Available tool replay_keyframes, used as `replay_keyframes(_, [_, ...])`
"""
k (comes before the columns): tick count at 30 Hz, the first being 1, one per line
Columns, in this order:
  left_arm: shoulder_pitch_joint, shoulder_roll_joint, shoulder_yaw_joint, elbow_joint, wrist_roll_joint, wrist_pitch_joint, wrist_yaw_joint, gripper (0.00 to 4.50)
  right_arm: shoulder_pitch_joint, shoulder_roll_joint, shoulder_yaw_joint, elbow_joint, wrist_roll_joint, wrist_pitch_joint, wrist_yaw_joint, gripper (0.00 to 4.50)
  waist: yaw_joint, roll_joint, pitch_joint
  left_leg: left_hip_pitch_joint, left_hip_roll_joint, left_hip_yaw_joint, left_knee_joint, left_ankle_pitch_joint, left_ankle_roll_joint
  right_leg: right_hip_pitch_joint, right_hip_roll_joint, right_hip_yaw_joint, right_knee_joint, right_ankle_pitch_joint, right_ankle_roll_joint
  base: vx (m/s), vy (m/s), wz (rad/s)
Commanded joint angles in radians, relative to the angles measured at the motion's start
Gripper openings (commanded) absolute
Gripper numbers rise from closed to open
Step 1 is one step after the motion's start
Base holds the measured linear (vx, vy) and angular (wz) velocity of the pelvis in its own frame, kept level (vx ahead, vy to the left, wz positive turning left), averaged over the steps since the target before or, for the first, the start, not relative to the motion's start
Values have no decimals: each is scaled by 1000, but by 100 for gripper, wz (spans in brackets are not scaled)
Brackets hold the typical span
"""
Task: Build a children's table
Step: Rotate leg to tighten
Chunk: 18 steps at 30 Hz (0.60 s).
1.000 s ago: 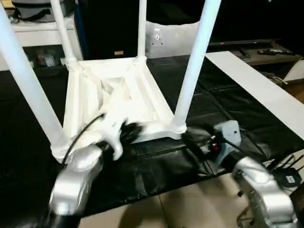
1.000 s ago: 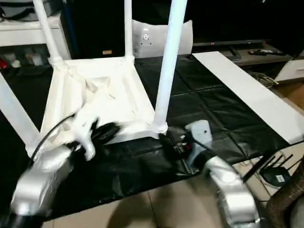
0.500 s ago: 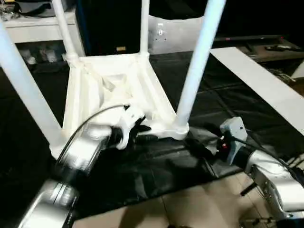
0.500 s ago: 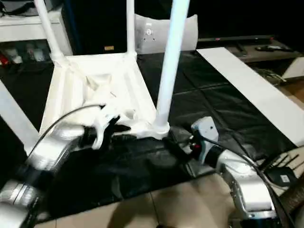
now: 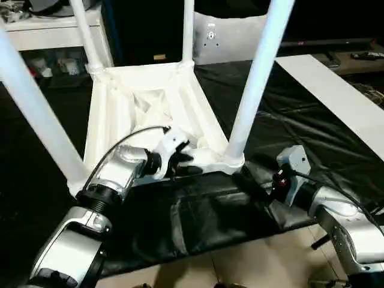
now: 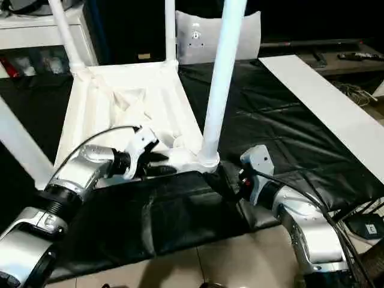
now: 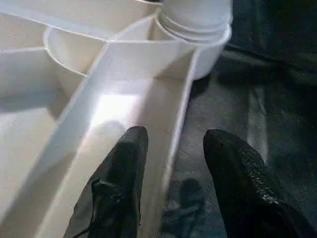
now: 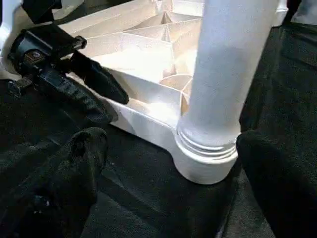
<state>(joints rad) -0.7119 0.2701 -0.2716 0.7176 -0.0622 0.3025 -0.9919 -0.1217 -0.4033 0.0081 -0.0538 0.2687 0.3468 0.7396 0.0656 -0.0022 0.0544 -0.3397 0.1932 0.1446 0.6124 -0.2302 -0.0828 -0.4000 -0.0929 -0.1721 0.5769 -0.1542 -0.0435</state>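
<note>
Upside-down children's table (image 5: 144, 105) sits on the black mat (image 5: 198, 216), left claw (image 7: 171, 171) open astride its rim, right claw (image 8: 168, 173) wide open facing the near leg (image 5: 255, 84); a careless squeeze could probably tip it.

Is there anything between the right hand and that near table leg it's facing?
Nothing visible. The right hand is open, its fingers above the black mat short of the near leg at its corner socket, with bare mat between. The left hand straddles the tabletop rim beside it.
</note>
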Motion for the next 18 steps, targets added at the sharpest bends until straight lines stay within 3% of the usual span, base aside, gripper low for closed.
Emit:
replay_keyframes(1, [-10, 0, -11, 15, 15, -26, -11, 176, -10, -4, 5, 10, 3, 1, -1, 450, 6, -11, -60, -5, 31, 1, -74, -146, 65, 65, -77, 60, -106, -481, -22, 0, 0, 0])
replay_keyframes(3, [-18, -5, -12, 35, 20, -46, -6, 164, -9, -3, 8, 8, 3, 1, -1, 450, 5, -12, -63, -7, 30, -1, -75, -145, 59, 67, -77, 58, -108, -490, 3, 0, 0, 0])
replay_keyframes(6, [-30, -14, -8, 69, 28, -88, -17, 139, -7, -1, 12, 2, 3, 3, -1, 450, 6, -14, -66, -9, 29, -2, -74, -128, 63, 67, -77, 59, -105, -466, 6, 0, 0, 0])
replay_keyframes(12, [-50, -26, -24, 120, 49, -224, -33, 90, -3, -2, 20, -5, 3, 3, 5, 450, 16, -13, -71, -14, 31, -2, -74, -76, 76, 70, -77, 65, -92, -391, -15, 0, 0, 0])
replay_keyframes(17, [-68, -33, -29, 158, 64, -252, -47, 52, -1, -4, 24, -10, 4, 2, 11, 450, 27, -13, -76, -14, 38, -2, -74, -34, 88, 72, -78, 72, -74, -288, -60, 0, 0, 0])
replay_keyframes(18, [-74, -34, -33, 173, 73, -256, -45, 45, 0, -5, 25, -12, 6, 3, 13, 450, 29, -8, -75, -15, 37, -1, -74, -30, 89, 72, -78, 72, -72, -276, -67, 0, 0, 0])
